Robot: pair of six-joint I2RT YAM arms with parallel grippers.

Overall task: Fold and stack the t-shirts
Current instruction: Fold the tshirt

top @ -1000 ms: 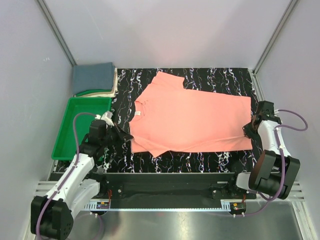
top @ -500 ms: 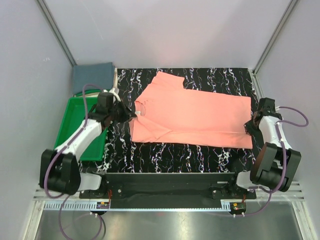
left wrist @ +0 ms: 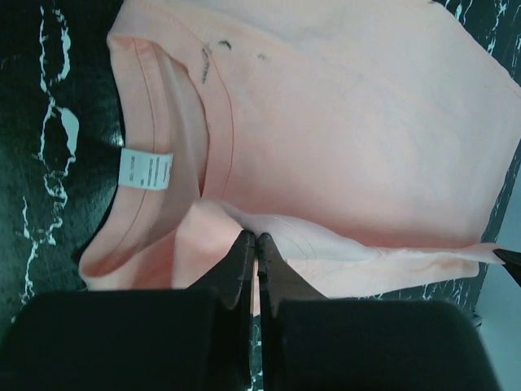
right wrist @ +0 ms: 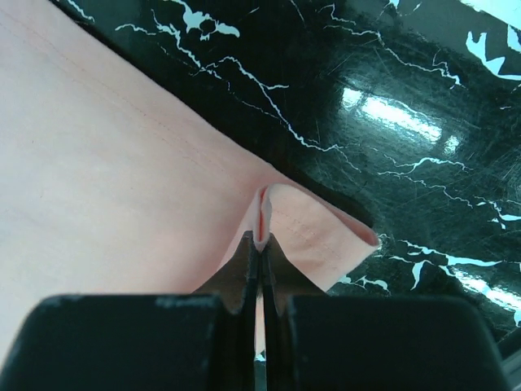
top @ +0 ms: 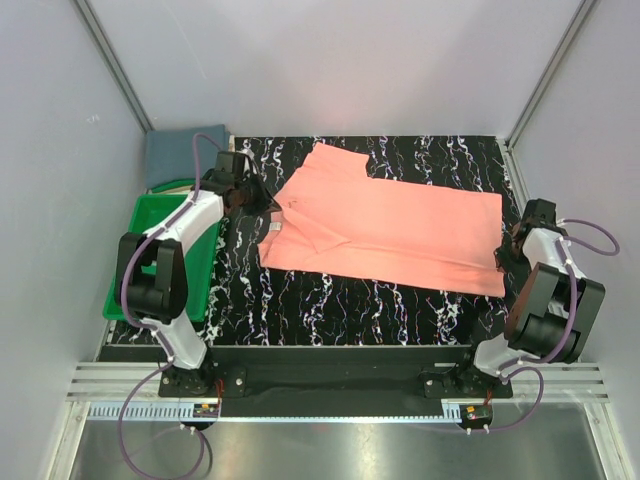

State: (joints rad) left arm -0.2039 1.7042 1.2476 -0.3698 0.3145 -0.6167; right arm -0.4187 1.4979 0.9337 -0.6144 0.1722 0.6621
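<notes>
1. Partly done: the blue-grey t-shirt lies folded at the far left corner, beyond the green tray. The salmon-pink t-shirt appears to be mid-fold and is not yet stacked.
2. The salmon-pink t-shirt lies on the black marbled table. Its long axis runs left to right, with the collar and neck label toward the left and the hem toward the right.
3. At the collar end, the left gripper pinches a fold of this shirt, jaws pressed together.
4. At the hem end, the right gripper likewise pinches a hem corner.
</notes>
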